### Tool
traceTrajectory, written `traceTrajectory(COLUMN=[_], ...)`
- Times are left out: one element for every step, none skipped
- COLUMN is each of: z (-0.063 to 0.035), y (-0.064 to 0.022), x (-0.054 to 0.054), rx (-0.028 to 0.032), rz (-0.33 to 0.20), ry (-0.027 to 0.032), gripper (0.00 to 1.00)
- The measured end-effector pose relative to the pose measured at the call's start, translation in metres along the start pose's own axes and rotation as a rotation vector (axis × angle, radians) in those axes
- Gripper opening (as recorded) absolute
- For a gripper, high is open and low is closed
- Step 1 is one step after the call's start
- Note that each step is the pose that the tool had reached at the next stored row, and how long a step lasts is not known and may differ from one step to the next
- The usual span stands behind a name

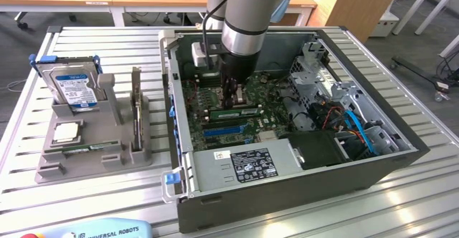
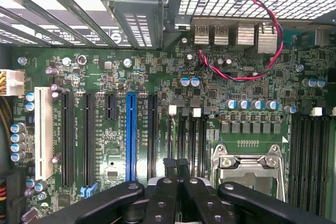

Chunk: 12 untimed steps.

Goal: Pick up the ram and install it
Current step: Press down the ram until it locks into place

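**A:** Which step are you on?

**B:** Install, I'd say. The ram is already in the case. It stands on edge on the board, label facing the exterior view, directly under your arm. It looks to be in a slot, but I can't tell if it's fully seated.

**A:** Fingers?

**B:** Your fingers are fully shut, tips together, right over the ram's top edge. I can't tell whether they pinch that edge or just press on it. Nothing else is in them.

**A:** So pickup is done?

**B:** My read is yes. There's another green stick lying in the tray on the desk, well apart from your arm. It may be a spare.

**A:** What does the seating need?

**B:** My judgement is a straight push down with the stick square in its slot. If it tilts it'll jam or bend. It also needs even pressure so both end clips latch, and you're nearer the end on the exterior view's left.
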<state>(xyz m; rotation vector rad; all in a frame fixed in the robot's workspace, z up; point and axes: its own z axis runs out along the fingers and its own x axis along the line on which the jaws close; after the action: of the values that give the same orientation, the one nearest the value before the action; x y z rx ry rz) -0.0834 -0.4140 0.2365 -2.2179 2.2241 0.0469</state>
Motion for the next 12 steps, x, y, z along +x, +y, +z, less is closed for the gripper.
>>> traceTrajectory(z=[0.0000,0.0000,0.0001,0.0002,0.0002,0.0002,0.0001,0.0001,0.0001,0.0004,0.0008,0.0012], y=[0.0000,0.0000,0.0000,0.0000,0.0000,0.0000,0.0000,-0.0001,0.0000,0.0000,0.0000,0.0000], x=[0.0000,0.0000,0.0000,0.0002,0.0005,0.0007,0.0008,0.0008,0.0009,0.0009,0.0010,0.0010], rx=[0.0000,0.0000,0.0001,0.0002,0.0002,0.0002,0.0002,0.0001,0.0001,0.0001,0.0001,0.0001], rz=[0.000,0.000,0.000,0.000,0.000,0.000,0.000,0.000,0.000,0.000,0.000,0.000], ry=[0.0000,0.0000,-0.0001,-0.0003,-0.0003,-0.0003,-0.0003,-0.0002,-0.0002,-0.0002,-0.0003,-0.0001], gripper=[0.10,0.10,0.10,0.10,0.10,0.10,0.10,0.10,0.10,0.10,0.10,0.10])
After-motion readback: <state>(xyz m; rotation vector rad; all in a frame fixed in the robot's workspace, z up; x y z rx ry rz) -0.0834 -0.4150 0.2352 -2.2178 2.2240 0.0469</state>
